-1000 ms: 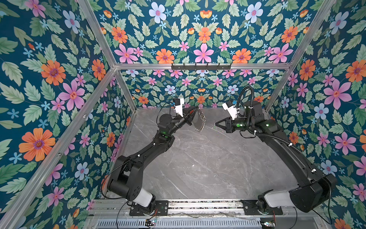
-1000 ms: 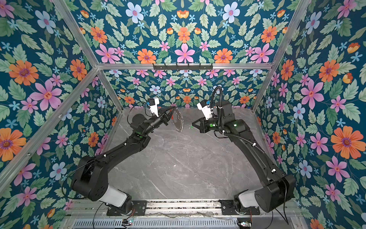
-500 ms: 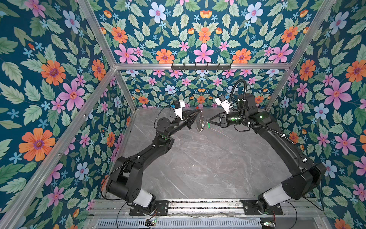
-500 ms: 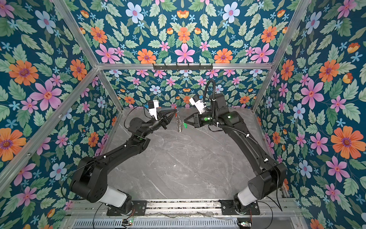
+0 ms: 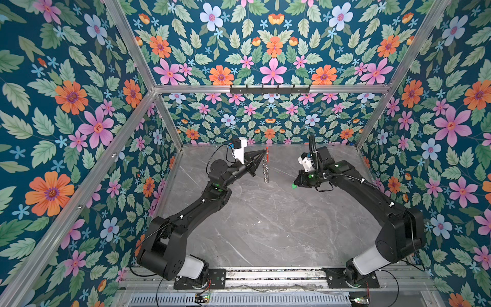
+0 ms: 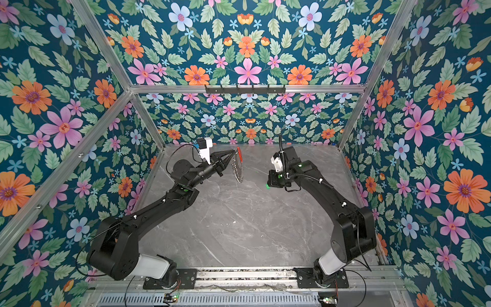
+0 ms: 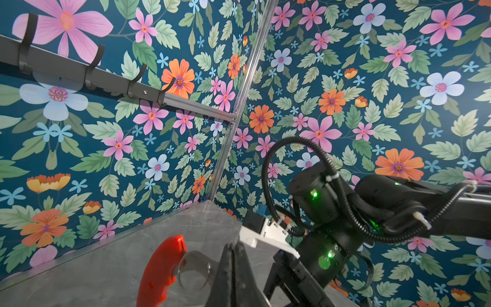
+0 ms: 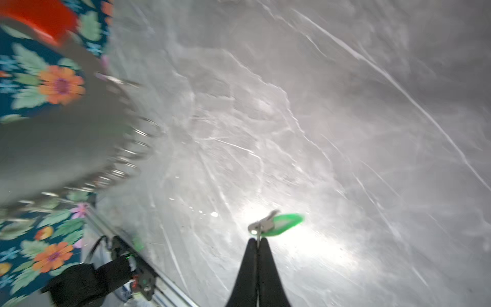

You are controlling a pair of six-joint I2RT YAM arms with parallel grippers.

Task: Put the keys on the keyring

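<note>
The keyring [image 5: 266,170] hangs edge-on above the table, its red arc [image 5: 267,153] uppermost and small silver rings strung below; a top view shows it as [image 6: 237,170]. My left gripper [image 5: 263,153] is shut on its upper part next to the red arc [image 7: 159,268]; in the left wrist view the left gripper [image 7: 233,245] shows no gap between its jaws. To the right and nearer the front, my right gripper [image 5: 295,184] is shut on the metal loop of the keys [image 5: 293,186], a tiny green tag [image 8: 284,224]. Keys and keyring are apart.
The grey marble table [image 5: 265,226] lies under both arms. A black hook rail [image 5: 269,89] is fixed to the back wall. Floral walls close in the back and both sides. The right arm's wrist [image 7: 332,212] shows close by in the left wrist view.
My right gripper first moved left, close to the keyring, then drew back to the right and toward the front with the green tag. The keyring turned edge-on; the left gripper barely moved.
</note>
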